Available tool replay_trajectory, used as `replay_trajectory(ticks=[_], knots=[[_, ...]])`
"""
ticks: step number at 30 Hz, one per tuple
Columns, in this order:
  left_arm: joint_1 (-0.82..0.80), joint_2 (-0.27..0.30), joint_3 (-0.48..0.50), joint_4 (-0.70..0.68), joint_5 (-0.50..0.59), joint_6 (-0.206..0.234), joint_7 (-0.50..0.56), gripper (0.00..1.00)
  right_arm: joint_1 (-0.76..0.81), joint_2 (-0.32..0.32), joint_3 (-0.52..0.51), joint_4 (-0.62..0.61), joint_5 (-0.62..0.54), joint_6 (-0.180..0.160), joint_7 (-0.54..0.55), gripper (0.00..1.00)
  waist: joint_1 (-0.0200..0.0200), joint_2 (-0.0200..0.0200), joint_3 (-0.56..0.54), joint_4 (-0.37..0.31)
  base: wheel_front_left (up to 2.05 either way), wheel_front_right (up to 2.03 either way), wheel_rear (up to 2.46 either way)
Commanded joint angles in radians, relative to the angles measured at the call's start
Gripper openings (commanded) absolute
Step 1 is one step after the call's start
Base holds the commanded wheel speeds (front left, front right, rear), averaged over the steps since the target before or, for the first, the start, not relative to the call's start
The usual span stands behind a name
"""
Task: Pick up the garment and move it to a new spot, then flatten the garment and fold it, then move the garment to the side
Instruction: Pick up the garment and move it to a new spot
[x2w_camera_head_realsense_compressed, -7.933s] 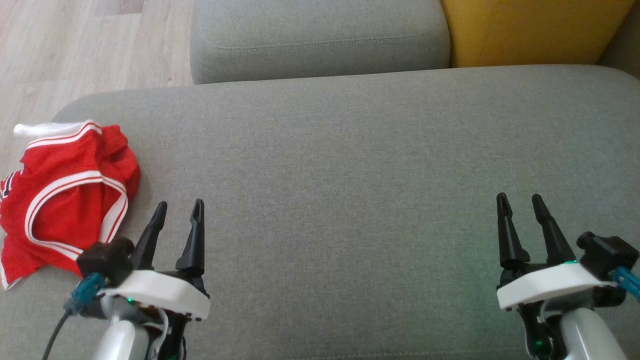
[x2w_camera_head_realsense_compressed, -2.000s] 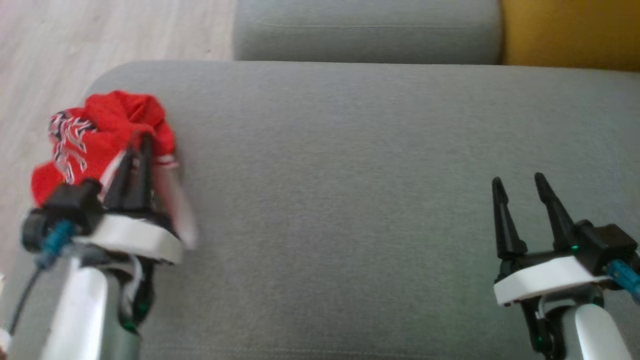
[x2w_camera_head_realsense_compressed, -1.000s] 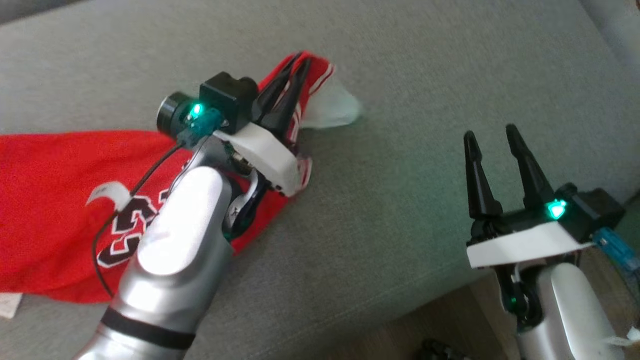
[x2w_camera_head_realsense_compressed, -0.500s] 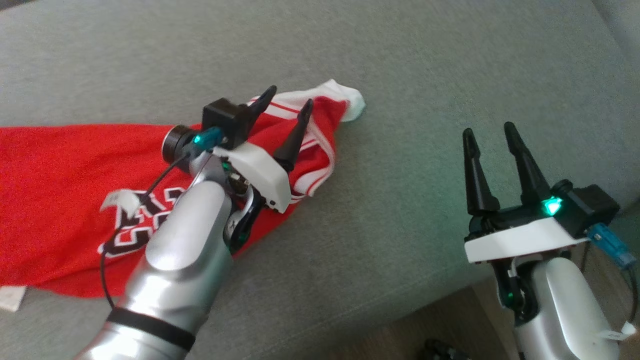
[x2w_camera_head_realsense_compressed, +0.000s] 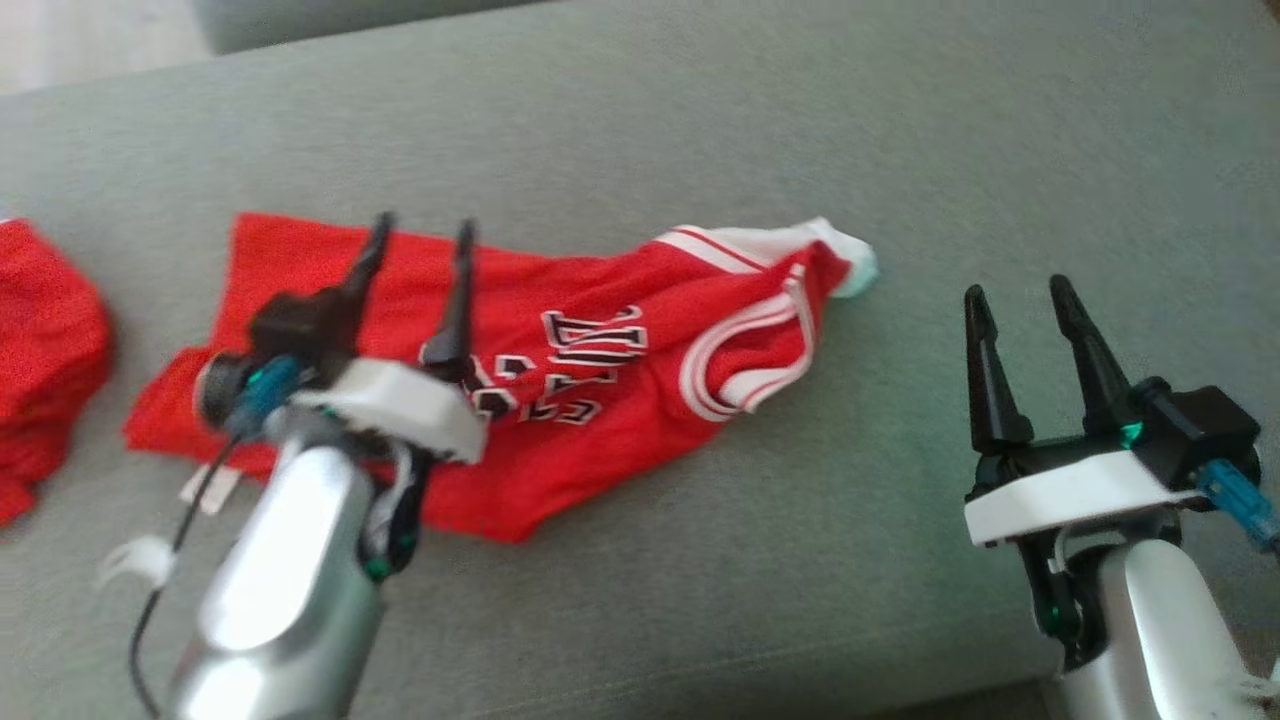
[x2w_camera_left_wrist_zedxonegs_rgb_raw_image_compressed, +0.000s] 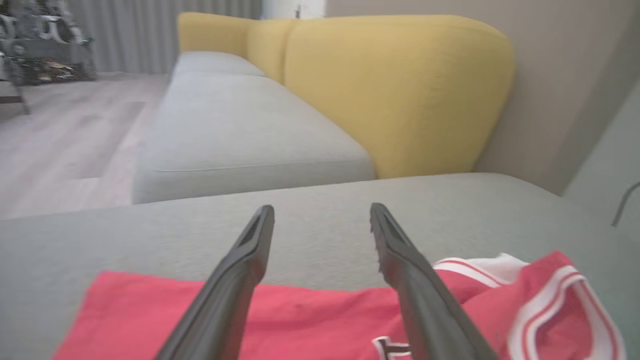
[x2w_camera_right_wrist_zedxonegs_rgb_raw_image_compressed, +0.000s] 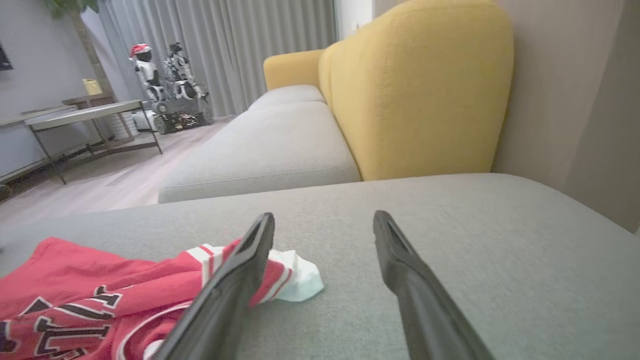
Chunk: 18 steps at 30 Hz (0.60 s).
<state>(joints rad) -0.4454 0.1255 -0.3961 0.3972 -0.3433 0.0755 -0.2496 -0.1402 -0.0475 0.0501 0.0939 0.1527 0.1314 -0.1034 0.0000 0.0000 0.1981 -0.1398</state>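
A red jersey (x2w_camera_head_realsense_compressed: 560, 460) with white trim and black-and-white lettering lies stretched out, wrinkled, on the grey sofa cushion (x2w_camera_head_realsense_compressed: 700, 120). Its white-edged shoulder end (x2w_camera_head_realsense_compressed: 840, 255) points right. My left gripper (x2w_camera_head_realsense_compressed: 425, 225) hovers open over the jersey's left half, nothing between its fingers. In the left wrist view the jersey (x2w_camera_left_wrist_zedxonegs_rgb_raw_image_compressed: 310, 320) lies below the spread left gripper (x2w_camera_left_wrist_zedxonegs_rgb_raw_image_compressed: 320, 210). My right gripper (x2w_camera_head_realsense_compressed: 1017, 290) stands open to the right of the jersey, apart from it. The right wrist view shows the jersey (x2w_camera_right_wrist_zedxonegs_rgb_raw_image_compressed: 100, 290) left of the right gripper (x2w_camera_right_wrist_zedxonegs_rgb_raw_image_compressed: 325, 217).
A second bunch of red cloth (x2w_camera_head_realsense_compressed: 50, 340) sits at the far left of the cushion. A white tag (x2w_camera_head_realsense_compressed: 210, 490) pokes out at the jersey's lower left. A yellow backrest (x2w_camera_right_wrist_zedxonegs_rgb_raw_image_compressed: 415, 90) and another grey seat (x2w_camera_right_wrist_zedxonegs_rgb_raw_image_compressed: 270, 145) lie beyond. The cushion's front edge runs near my right arm.
My left gripper, already open over the jersey's shoulder end a second ago, has drawn back to the left. The head camera has shifted. The right gripper stays open.
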Motion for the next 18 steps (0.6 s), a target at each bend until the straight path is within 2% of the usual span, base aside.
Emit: replay_trajectory(ticks=[1,5,10,18], knots=[[-0.008,0.024,0.039,-0.037,-0.005,0.005,-0.011,1.00,-0.009,-0.003,0.018,-0.040,-0.009,-0.001,0.006,1.00,0.0000,0.0000,-0.039,0.049,0.00,0.00,0.00],[0.065,0.065,0.096,-0.098,-0.001,0.029,-0.012,1.00,0.007,-0.007,0.008,-0.043,-0.025,-0.001,0.021,1.00,0.0000,0.0000,-0.062,0.093,0.00,0.00,0.00],[0.152,0.110,0.148,-0.153,0.004,0.037,-0.012,1.00,0.019,-0.012,0.001,-0.037,-0.032,-0.001,0.032,1.00,0.0000,0.0000,-0.086,0.126,0.00,0.00,0.00],[0.255,0.137,0.152,-0.226,0.028,0.034,-0.012,1.00,0.047,-0.016,-0.002,-0.026,-0.036,-0.001,0.040,1.00,0.0000,0.0000,-0.124,0.142,0.00,0.00,0.00]])
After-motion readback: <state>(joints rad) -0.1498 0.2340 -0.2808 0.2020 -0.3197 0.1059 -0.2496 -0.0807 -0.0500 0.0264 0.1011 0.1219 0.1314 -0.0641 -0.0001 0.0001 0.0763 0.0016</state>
